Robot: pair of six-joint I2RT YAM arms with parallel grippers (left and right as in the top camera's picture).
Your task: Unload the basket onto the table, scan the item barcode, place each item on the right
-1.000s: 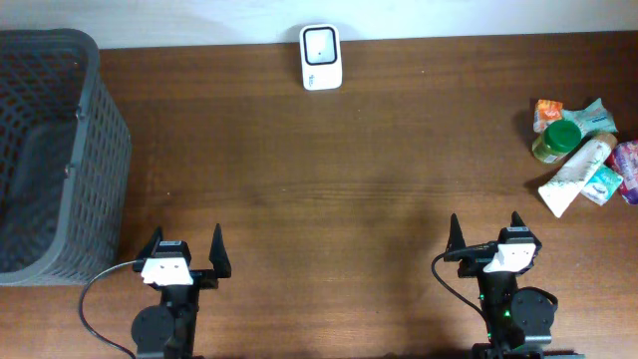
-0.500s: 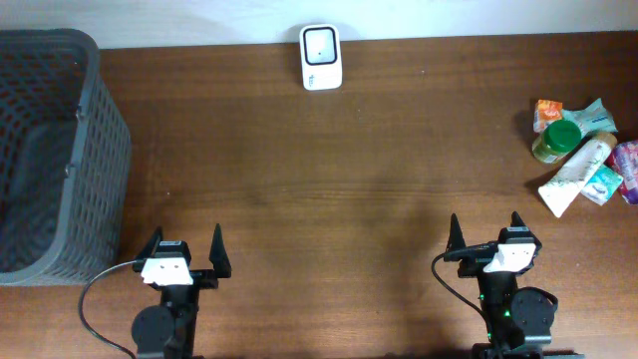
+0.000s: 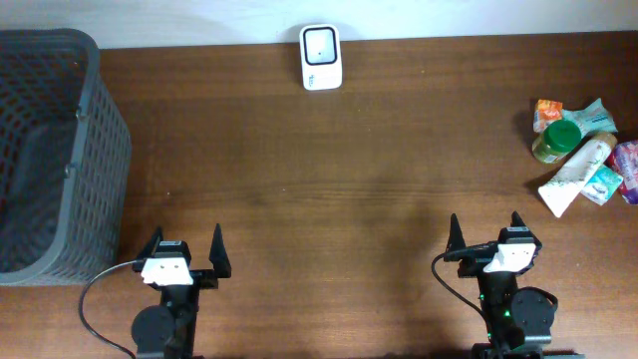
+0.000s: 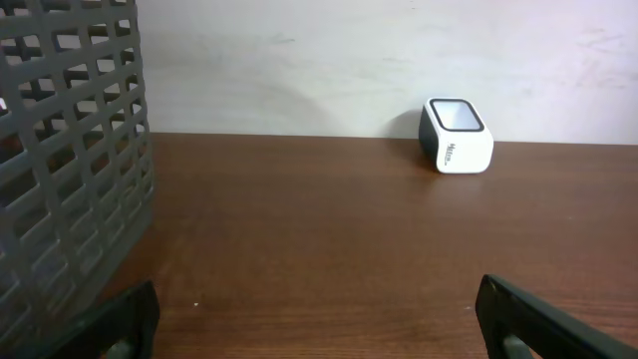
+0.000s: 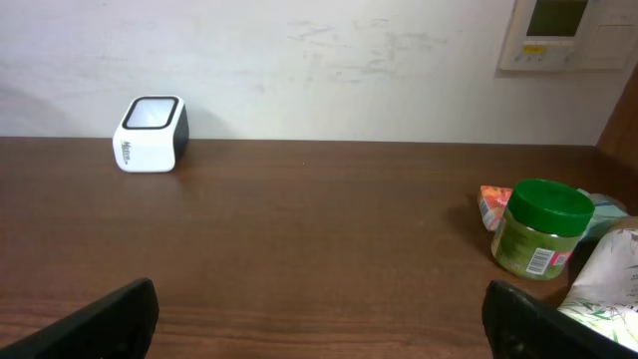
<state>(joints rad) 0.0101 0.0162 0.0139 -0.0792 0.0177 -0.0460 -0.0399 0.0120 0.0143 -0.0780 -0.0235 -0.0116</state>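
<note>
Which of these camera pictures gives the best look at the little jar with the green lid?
The right wrist view: the green-lidded jar stands side-on there, so lid, olive body and label all show. The overhead view gives mostly its lid, seen from above. The left wrist view misses it entirely.

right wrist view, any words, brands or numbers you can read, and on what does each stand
No text here can be read for certain.
white scanner: dark logo on its side, too blurred to read.
green-lidded jar: label with a barcode, print too small.
wall panel: markings under its display, too small.
white tube: green print, no legible words.
</note>
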